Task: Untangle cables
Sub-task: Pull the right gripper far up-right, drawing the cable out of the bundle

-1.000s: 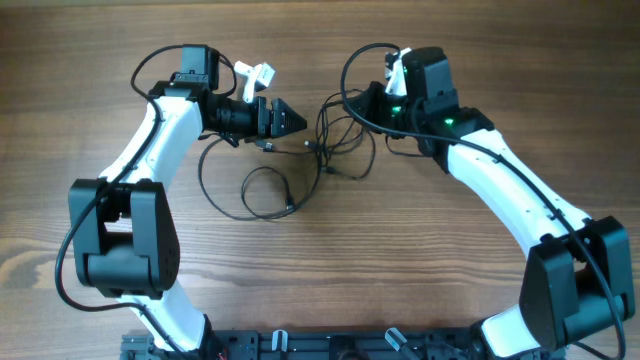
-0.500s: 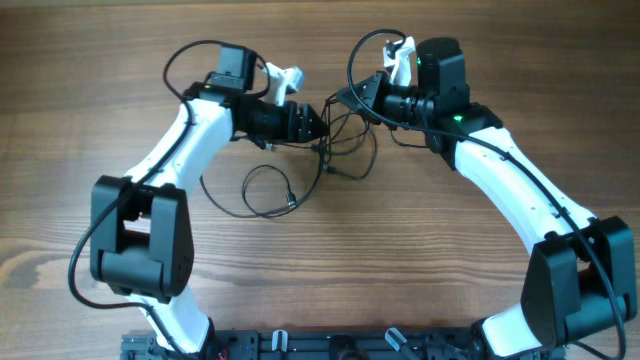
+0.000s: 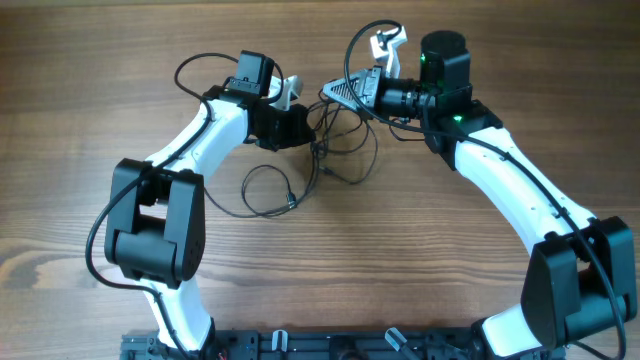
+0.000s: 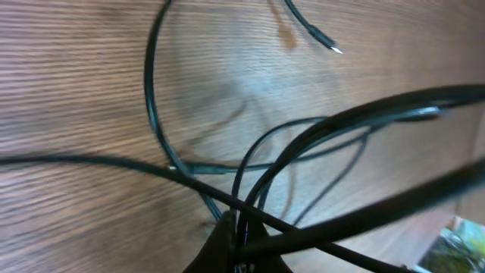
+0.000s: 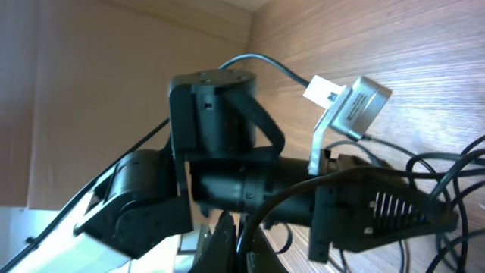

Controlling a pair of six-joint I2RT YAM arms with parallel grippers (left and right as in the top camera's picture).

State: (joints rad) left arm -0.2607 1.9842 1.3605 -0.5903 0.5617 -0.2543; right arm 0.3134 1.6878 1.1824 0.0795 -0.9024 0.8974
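Note:
The cables [image 3: 345, 150] are thin black cords tangled at the table's middle back, with one loose loop [image 3: 266, 190] trailing to the front left. My left gripper [image 3: 309, 128] has its tips at the left side of the tangle. In the left wrist view it [image 4: 239, 241] is shut on a few cable strands [image 4: 250, 186] that fan out over the wood. My right gripper [image 3: 332, 92] points left just behind the tangle. In the right wrist view it [image 5: 242, 246] is shut on a cable [image 5: 292, 199] that arches up from its fingers.
The left arm's wrist and camera [image 5: 227, 152] fill the right wrist view, very close to the right gripper. Thicker black arm wires [image 3: 205, 70] loop above both wrists. Bare wooden table [image 3: 80, 90] surrounds the tangle.
My left gripper moved right into the tangle and shut on cable strands. The right gripper shifted up and left, still shut on its cable.

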